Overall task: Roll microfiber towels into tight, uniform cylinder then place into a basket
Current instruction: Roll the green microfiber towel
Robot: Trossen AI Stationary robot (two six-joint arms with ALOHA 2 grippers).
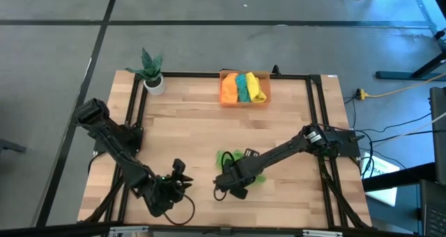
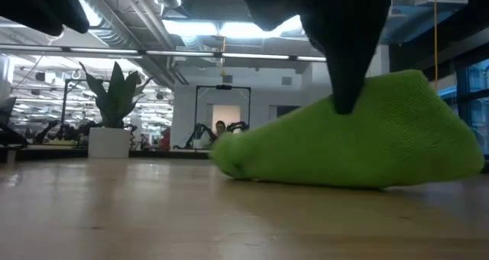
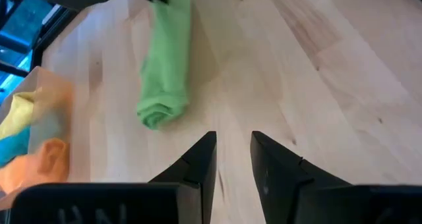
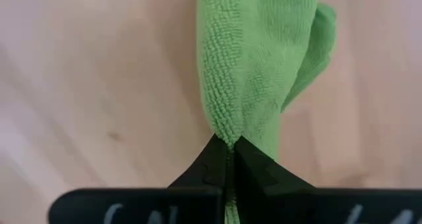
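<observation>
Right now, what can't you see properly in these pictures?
- High view: most of the green towel is under the right arm.
- High view: the left pincer is too small to read.
- Low view: the towel's top is behind a dark finger.
- Left wrist view: the basket is cut off by the edge.

a: what else sits on the wooden table (image 1: 209, 125)?
b: a white pot (image 1: 155, 85) with a green plant (image 1: 148, 63), at the far left corner. from table height the pot (image 2: 108, 142) and its plant (image 2: 114, 93) stand upright.
a: and around the table?
b: a black frame (image 1: 209, 75) runs along its edges. on the grey floor (image 1: 209, 14) to the right lies a yellow cable (image 1: 397, 90).
a: beyond it?
b: a room with ceiling lights (image 2: 229, 29), and a person (image 2: 220, 127) far back.
</observation>
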